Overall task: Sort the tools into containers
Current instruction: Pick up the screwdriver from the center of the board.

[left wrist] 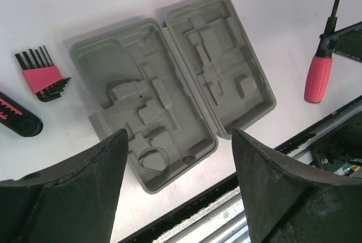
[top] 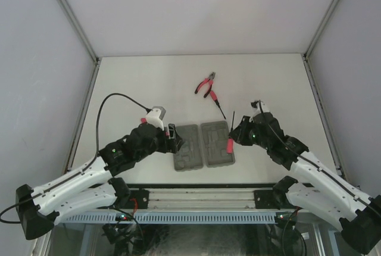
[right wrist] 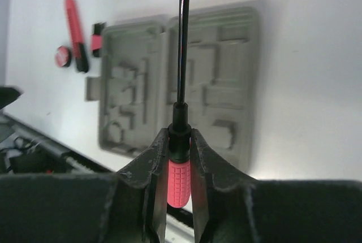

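Top external: fixed high at the near edge, facing down and forward, far enough to take in the whole tabletop. Left wrist: close, looking down through the left tool onto the grey case. Right wrist: low and close, sighting along the right tool and its screwdriver toward the same case. Case and screwdriver common to all three.

White matt table, plain pale grey walls on three sides, slim metal posts at the back corners, aluminium rail along the near edge, soft even light.
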